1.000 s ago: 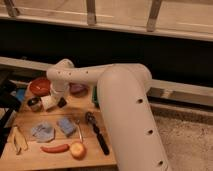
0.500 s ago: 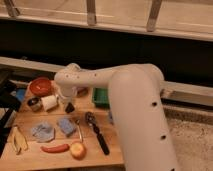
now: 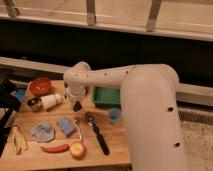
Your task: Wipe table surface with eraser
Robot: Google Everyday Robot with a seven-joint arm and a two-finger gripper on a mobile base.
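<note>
While the arm swung from the table's left edge toward its middle, the gripper [image 3: 77, 103] stayed level with fingers closed, near the green tray [image 3: 106, 95]. With the gripper still above the table surface [image 3: 117, 142], wiping was not ready to start.

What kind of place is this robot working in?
Probably a kitchen-style test bench. A wooden table surface carries a green tray, a red bowl and a black-handled utensil. The gripper hangs over the table.
</note>
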